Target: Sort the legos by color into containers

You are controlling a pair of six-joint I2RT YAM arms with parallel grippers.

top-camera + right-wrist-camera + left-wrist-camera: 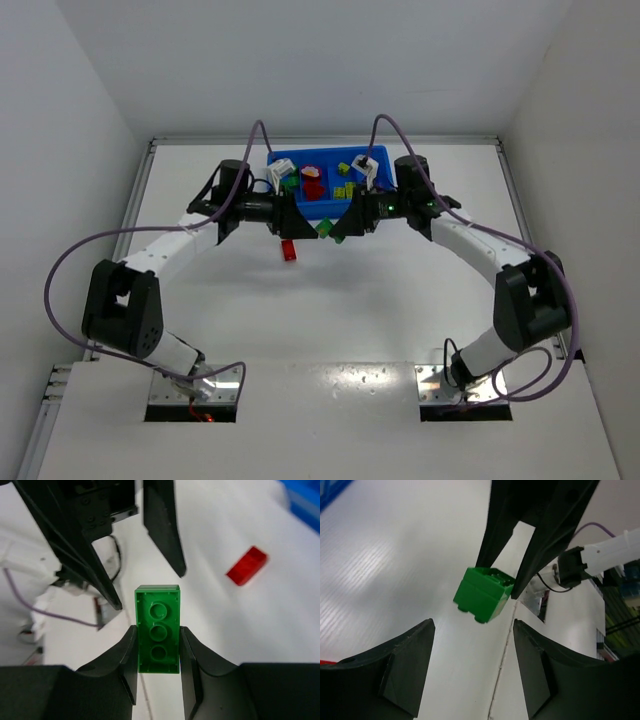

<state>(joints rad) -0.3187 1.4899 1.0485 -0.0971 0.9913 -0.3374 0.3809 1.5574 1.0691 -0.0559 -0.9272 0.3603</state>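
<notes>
My right gripper is shut on a green lego, holding it by its long sides with the hollow underside facing the camera. The left wrist view shows that same green lego pinched between the right arm's black fingers, just beyond my open left gripper, which holds nothing. In the top view the two grippers meet in front of the blue tray, with the green lego between them. A red lego lies loose on the table under the left gripper. The tray's containers hold green, red and yellow legos.
In the right wrist view the red lego lies to the right of the held brick, and a corner of the blue tray shows at the top right. White walls enclose the table on three sides. Purple cables arc over both arms.
</notes>
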